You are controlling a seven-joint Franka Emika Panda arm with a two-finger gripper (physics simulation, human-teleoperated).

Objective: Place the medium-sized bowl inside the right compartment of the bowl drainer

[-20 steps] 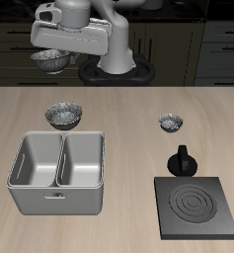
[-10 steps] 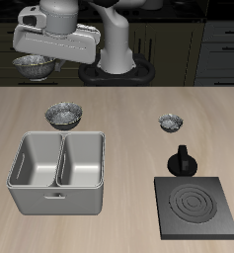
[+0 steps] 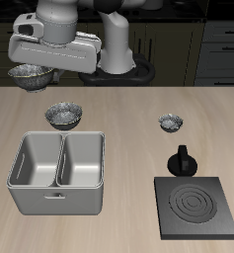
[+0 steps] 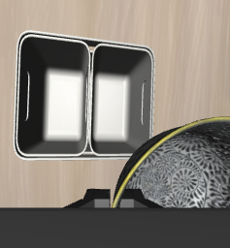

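Gripper (image 3: 32, 71) high above the table's back edge, clamped on the rim of a round dark-grey speckled bowl with shiny patterned inside (image 3: 28, 76), the medium-sized one, carried clear of the wood. Fingers nearly closed on the bowl's rim; gap between them narrow. Light-grey rectangular metal bowl drainer (image 3: 57, 199) resting near the table's front edge, both deep bins bare in the wrist view (image 4: 87, 147). Wider grey bowl (image 3: 64, 116) on the table just behind the drainer. Smallest grey bowl (image 3: 170, 123) well apart, farther along the table. Black flat stove plate with ringed burner (image 3: 196, 208) near the front corner, black knob (image 3: 182, 160) just behind it.
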